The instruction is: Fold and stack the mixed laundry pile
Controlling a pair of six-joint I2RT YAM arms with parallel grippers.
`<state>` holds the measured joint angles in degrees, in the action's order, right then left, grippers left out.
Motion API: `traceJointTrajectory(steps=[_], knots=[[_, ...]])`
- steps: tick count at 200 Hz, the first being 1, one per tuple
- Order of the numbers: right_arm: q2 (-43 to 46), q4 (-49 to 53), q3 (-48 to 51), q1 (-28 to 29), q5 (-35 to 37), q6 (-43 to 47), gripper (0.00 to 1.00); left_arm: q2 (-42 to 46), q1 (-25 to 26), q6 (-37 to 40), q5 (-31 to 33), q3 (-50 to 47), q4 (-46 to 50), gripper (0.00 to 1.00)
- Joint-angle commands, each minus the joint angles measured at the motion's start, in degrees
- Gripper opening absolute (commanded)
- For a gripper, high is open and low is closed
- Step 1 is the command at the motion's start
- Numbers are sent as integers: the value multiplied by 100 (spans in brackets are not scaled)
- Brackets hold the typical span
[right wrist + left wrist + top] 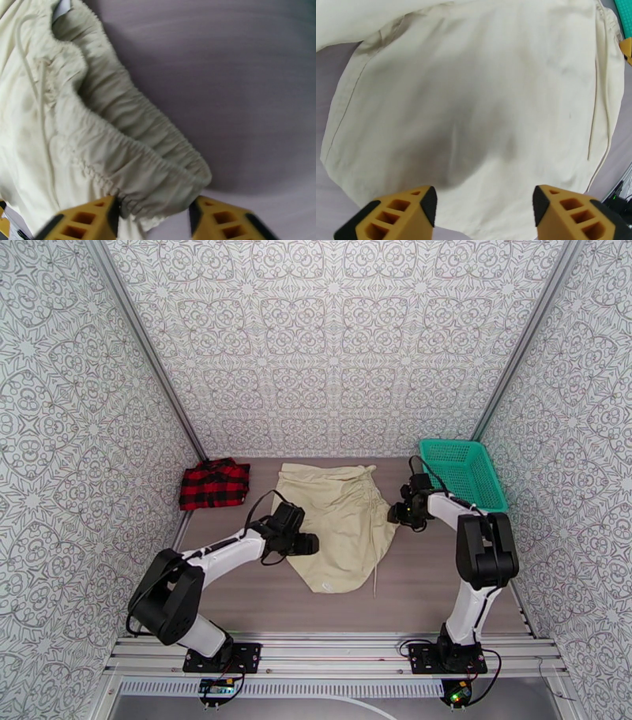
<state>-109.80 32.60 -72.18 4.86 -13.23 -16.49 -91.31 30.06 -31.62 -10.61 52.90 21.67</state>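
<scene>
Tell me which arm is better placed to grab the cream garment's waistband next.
Probably right: the right gripper, open, straddles the waistband; the left gripper hovers open over the cream garment mid-cloth.

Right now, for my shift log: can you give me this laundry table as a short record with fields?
shirt: red-and-black checked flannel shirt, compactly folded, far left
garment: cream-beige cloth garment, spread out mid-table
basket: teal plastic mesh basket, far right corner
left gripper: open, over the garment's near-left part
right gripper: open, straddling the edge of the garment's gathered waistband
</scene>
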Motion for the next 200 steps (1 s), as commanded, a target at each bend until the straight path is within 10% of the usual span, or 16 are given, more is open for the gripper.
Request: traceJointTrajectory(steps=[1,75,135,200], knots=[[177,-32,403,-3,110,-279,40,-350,-274,-38,115,57,-434,62],[2217,34,2554,136,-159,-1038,22,-658,-971,697,-275,448,-51,59],[3846,1127,2388,214,152,-848,47,705,-1079,901,258,273,1381,70],[1896,330,249,428,337,-304,44,1802,-698,-180,-27,-1240,1393,74]])
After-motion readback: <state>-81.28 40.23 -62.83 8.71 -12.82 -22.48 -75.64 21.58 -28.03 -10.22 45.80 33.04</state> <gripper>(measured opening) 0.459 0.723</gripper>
